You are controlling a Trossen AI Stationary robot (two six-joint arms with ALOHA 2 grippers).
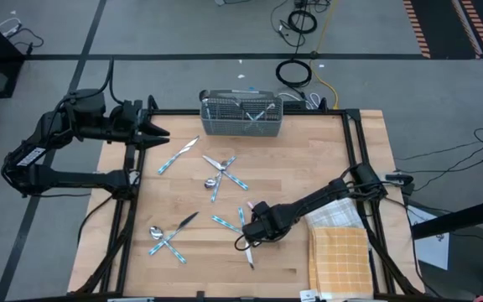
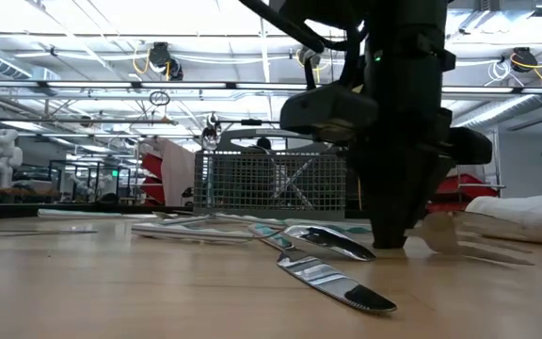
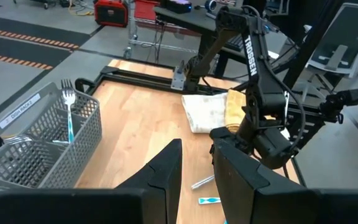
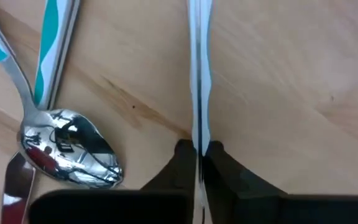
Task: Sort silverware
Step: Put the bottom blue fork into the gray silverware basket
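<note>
Your right claw is down on the wooden surface, toward its front edge and a bit right of the middle. In the right wrist view the two fingers are pinched in tight on the slim handle of one piece of silverware; the handle runs straight out from between them with no gap either side. Can't tell from that view whether it's a knife, fork or spoon, since only the handle shows. The piece is turned up on its edge. Just beside it is a spoon with another blue handle next to it.

Your left claw sits over the back-left corner of the surface. Its fingers stand partly apart with nothing between them.

The rest of the silverware is scattered around: a knife near the back-left, a crossed bunch around the middle, another crossed group with a spoon toward the front-left, and a couple of pieces right by the right claw. The wire-mesh caddy sits at the back edge with a few pieces already standing in it, including a fork. A folded yellow checked cloth lies at the front-right corner.
</note>
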